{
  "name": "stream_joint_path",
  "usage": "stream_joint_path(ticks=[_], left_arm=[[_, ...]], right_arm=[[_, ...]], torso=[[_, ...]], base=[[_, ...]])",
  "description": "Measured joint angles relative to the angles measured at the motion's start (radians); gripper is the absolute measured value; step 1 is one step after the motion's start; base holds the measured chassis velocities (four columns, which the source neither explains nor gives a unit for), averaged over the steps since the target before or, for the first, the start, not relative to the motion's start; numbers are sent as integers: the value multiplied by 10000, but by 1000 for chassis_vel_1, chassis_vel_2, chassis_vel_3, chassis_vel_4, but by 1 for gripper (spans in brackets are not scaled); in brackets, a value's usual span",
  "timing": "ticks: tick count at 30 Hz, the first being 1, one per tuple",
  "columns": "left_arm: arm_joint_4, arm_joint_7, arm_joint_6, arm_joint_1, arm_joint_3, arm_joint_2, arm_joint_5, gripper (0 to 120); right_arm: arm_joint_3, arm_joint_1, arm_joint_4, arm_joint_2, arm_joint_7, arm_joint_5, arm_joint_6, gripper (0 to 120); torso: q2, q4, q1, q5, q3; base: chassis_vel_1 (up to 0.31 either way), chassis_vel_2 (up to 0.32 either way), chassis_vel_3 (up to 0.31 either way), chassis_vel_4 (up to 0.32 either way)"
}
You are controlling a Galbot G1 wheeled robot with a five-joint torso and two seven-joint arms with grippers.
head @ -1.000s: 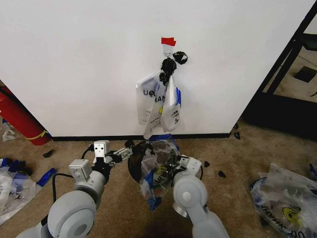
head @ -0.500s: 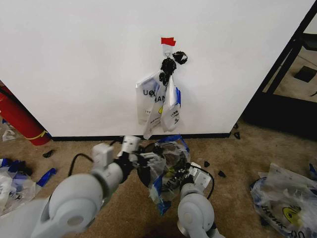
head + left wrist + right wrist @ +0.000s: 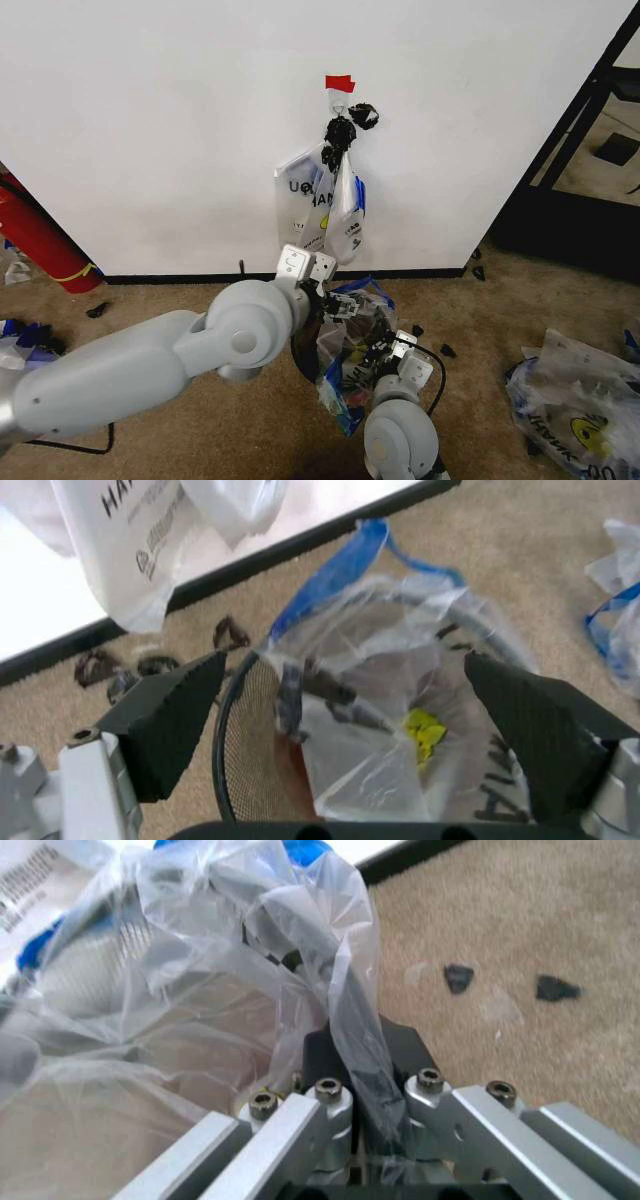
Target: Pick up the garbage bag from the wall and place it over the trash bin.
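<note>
The garbage bag (image 3: 352, 345), translucent with a blue rim band, is bunched over the small black mesh trash bin (image 3: 303, 352) on the carpet below the wall (image 3: 150, 120). In the head view my left gripper (image 3: 335, 303) hovers over the bin's far side. Its wrist view shows the left gripper (image 3: 345, 667) open, fingers wide apart, with the bag (image 3: 400, 705) and the bin's rim (image 3: 232, 735) between them. My right gripper (image 3: 381, 352) is at the bin's near right. It is shut on a fold of the bag (image 3: 250, 930), as the right gripper (image 3: 358, 1065) shows in its wrist view.
More printed bags (image 3: 322, 205) hang from a hook under red tape on the wall. A red cylinder (image 3: 35, 240) leans at the left. Loose bags lie on the floor at right (image 3: 580, 400) and left (image 3: 20, 370). Black scraps (image 3: 447, 350) dot the carpet. A dark frame (image 3: 590, 130) stands at the right.
My left arm has swung right and forward, bringing its gripper over the bin. The right arm has sunk lower in view, still holding the bag, which has shifted slightly right.
</note>
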Motion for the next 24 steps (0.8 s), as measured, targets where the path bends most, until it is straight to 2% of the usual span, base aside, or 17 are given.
stream_joint_path(ticks=[9, 15, 24], left_arm=[[250, -210, -85, 128, -11, -291, -140, 93], [272, -294, -126, -2, 0, -304, -180, 91], [282, -283, -516, 48, 14, -245, -181, 58]], right_arm=[[33, -116, -23, 238, -838, -25, 1380, 0], [7, -189, -65, 296, -1131, -354, 1748, 0], [-24, -338, -61, 298, -1277, -706, 1948, 0]], torso=[[0, 1, -1, 0, 0], [0, -1, -1, -1, 0], [0, 0, -1, -1, 0]], base=[[0, 0, 0, 0], [0, 0, 0, 0], [0, 0, 0, 0]])
